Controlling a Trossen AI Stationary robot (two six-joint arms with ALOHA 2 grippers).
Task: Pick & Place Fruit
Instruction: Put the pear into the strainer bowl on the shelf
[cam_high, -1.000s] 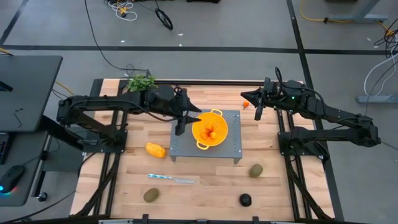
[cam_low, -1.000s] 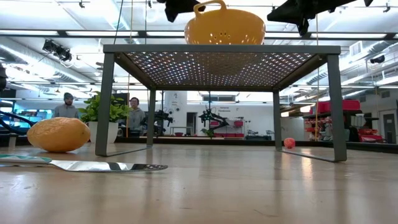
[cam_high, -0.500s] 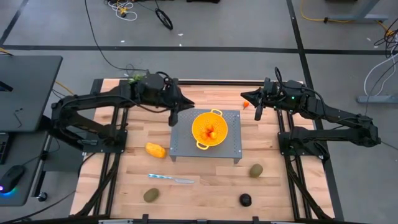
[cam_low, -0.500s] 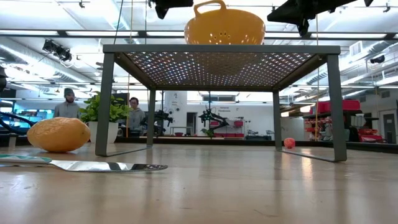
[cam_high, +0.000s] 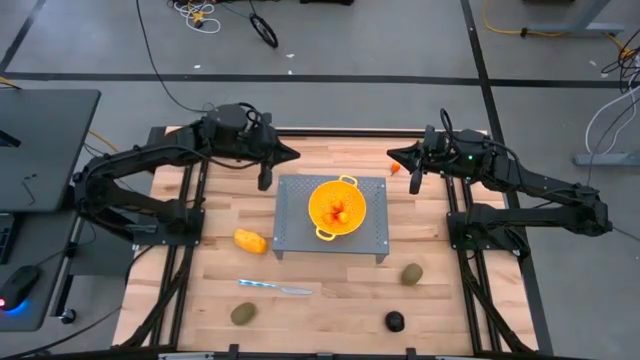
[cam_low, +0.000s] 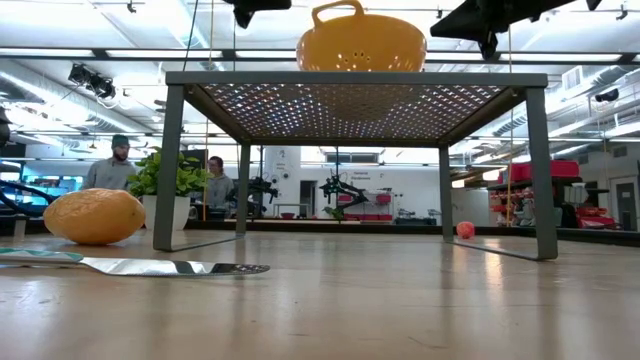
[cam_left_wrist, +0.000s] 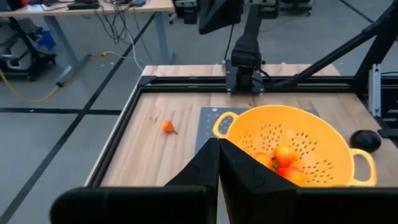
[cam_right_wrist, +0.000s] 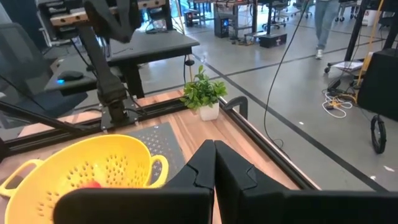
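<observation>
We judge the oblong fruit (cam_high: 250, 241) firm, graspable across its middle; both end effectors, left (cam_high: 264, 183) and right (cam_high: 414, 184), are closed and empty.

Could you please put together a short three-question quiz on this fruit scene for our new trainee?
1. True or false: the yellow colander stands on the grey perforated stand.
2. Which fruit lies nearest the knife? A) the black round fruit B) the green oval fruit C) the loose small orange fruit
3. Fill in: both the left tool and the right tool have their fingers ____.

Key: 1 true; 2 B; 3 shut.
</observation>
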